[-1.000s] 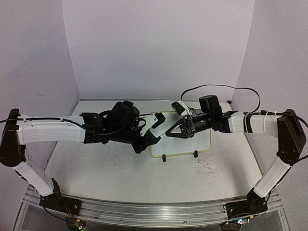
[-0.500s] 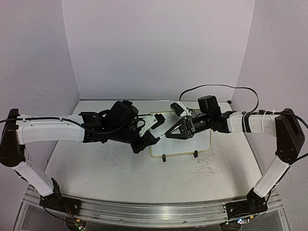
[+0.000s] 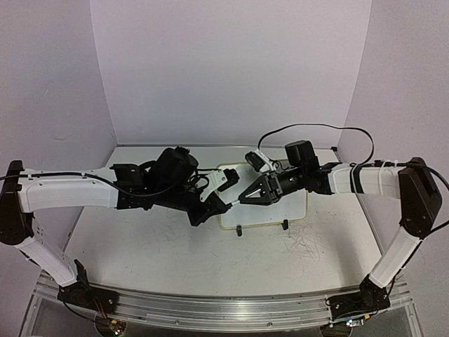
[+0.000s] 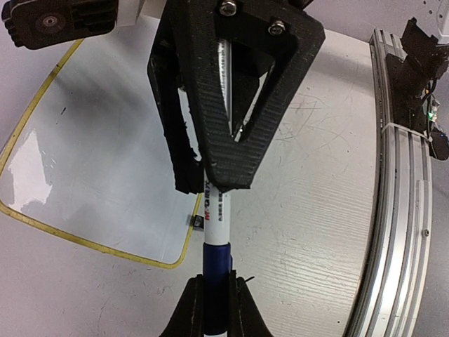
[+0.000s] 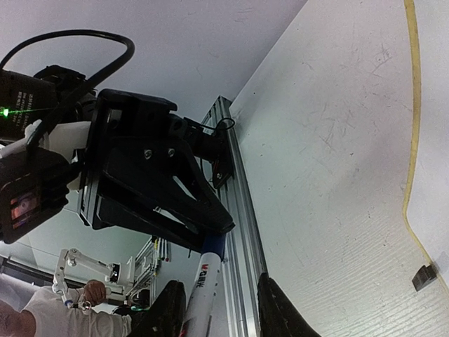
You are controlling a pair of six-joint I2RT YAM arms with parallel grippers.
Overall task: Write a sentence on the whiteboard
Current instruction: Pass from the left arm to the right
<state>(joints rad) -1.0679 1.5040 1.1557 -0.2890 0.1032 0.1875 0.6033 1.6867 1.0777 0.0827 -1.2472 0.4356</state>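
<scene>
From above, the marker (image 3: 234,201) hangs in the air between your two arms. Its long axis runs left to right over the left edge of the whiteboard (image 3: 295,203), which lies flat at mid-table. The left gripper (image 3: 224,204) sits just off that edge and the right gripper (image 3: 244,198) is over the board. Near and right of them the board is open, and the two black clips sit on its near edge. In the left wrist view, the left fingers are clamped tight on the marker's blue end (image 4: 216,263). The white barrel runs straight away from them into the right gripper's black fingers. The board (image 4: 91,161) lies to the left of the barrel with its yellow corner just beside it, and no writing shows on it. The rail (image 4: 400,210) is well apart on the right. In the right wrist view, your right fingers (image 5: 272,309) stand part-way apart on either side of the barrel (image 5: 203,288), with a gap showing on one side, so I judge they aren't gripping it. The board's frame (image 5: 409,154) runs along the right side, so the tip has to swing that way and down.
</scene>
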